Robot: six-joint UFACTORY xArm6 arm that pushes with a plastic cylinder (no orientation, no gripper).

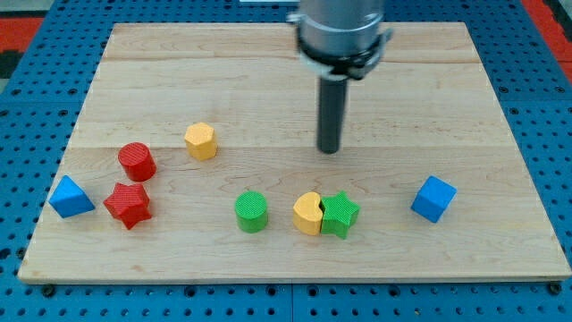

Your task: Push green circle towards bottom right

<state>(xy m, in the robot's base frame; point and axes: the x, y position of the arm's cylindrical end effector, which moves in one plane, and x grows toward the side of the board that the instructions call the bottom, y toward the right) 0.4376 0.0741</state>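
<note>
The green circle [251, 212] is a short green cylinder standing near the board's bottom edge, a little left of centre. My tip [330, 149] is at the end of the dark rod, above and to the right of the green circle, well apart from it. A yellow heart [307, 213] and a green star [340, 215] touch each other just right of the green circle, below my tip.
A yellow hexagon [201, 140] lies left of my tip. A red circle [137, 161], a red star [128, 204] and a blue triangle [70, 197] are at the left. A blue cube [433, 198] is at the right. The wooden board [447, 89] ends at the bottom edge.
</note>
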